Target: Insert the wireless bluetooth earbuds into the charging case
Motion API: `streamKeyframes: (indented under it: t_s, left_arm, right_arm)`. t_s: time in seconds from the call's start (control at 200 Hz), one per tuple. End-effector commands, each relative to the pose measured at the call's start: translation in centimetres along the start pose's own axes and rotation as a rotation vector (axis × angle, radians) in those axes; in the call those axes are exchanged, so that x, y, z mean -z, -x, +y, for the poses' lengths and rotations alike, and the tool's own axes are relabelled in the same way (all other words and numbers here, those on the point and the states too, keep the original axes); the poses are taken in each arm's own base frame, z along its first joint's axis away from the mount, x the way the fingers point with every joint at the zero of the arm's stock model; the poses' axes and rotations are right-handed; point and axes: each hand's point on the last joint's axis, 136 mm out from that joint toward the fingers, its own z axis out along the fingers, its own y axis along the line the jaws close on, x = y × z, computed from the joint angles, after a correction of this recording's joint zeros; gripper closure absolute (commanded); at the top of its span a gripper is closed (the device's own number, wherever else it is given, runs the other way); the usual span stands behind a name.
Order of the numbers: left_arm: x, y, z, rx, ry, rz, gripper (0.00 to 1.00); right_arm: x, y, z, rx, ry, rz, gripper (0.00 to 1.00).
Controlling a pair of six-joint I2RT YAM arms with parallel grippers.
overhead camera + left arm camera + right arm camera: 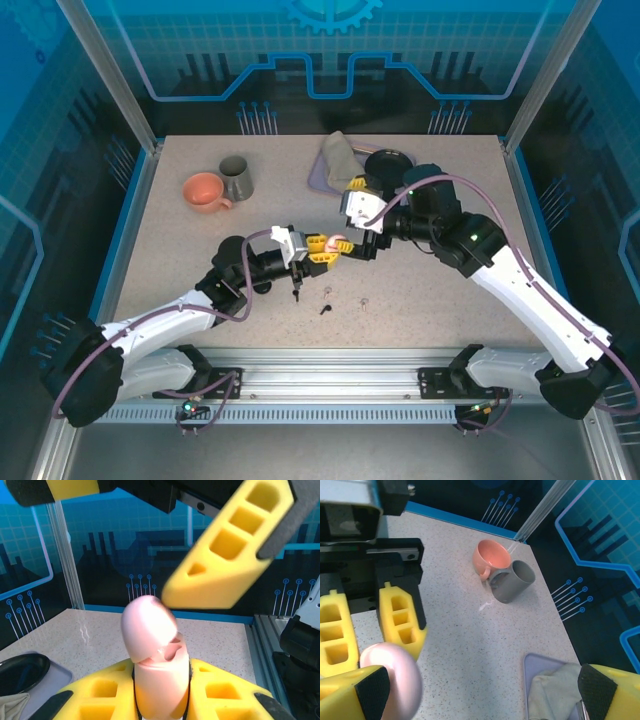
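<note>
Left claw (pixel 330 246) clamped on pink charging case (pixel 152 650), lid ajar | right claw (pixel 350 213) spread apart

No word, label, brand name or number can be read in any view. The only printed marks are wordless graphics on the translucent blue enclosure back panel (pixel 330 60): a pale gear outline (pixel 333 10) at its top edge, and thin circuit-style lines ending in dots (pixel 567 587) on the side panels.
</note>
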Motion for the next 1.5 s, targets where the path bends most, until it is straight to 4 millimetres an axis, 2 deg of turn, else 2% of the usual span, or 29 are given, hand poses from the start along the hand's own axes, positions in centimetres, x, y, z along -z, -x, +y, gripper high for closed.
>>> streamKeyframes:
  t_s: [0.0,0.1,0.245,0.395,0.53,0.89,1.496]
  left_arm:
    - [-0.2,1.3,-0.3,-0.036,-0.017,-0.027,1.0]
    - [-0.2,1.2,-0.2,-0.034,-0.007,-0.025,1.0]
    - [-0.2,1.2,-0.1,-0.033,-0.005,-0.025,1.0]
    - [-0.4,1.4,0.0,-0.031,-0.009,-0.024,1.0]
    - [-0.5,1.4,0.0,-0.029,-0.012,-0.021,1.0]
    - [-0.7,1.3,-0.1,-0.029,-0.025,-0.01,1.0]
    - [-0.8,1.0,-0.3,-0.026,-0.043,0.009,1.0]
  right_arm:
    - [1.2,1.0,-0.8,-0.032,-0.014,-0.04,0.0]
    - [2.2,1.3,-0.2,-0.052,0.003,-0.071,0.0]
    - [3.1,0.5,0.8,-0.071,0.021,-0.076,0.0]
    - [2.2,-0.5,3.4,-0.058,0.133,-0.051,0.0]
    - [0.9,-1.0,4.0,-0.037,0.169,-0.034,0.0]
    - [-1.3,-1.3,2.6,-0.022,0.142,0.015,0.0]
    - [-0.4,-2.2,-1.3,-0.078,0.019,0.074,0.01]
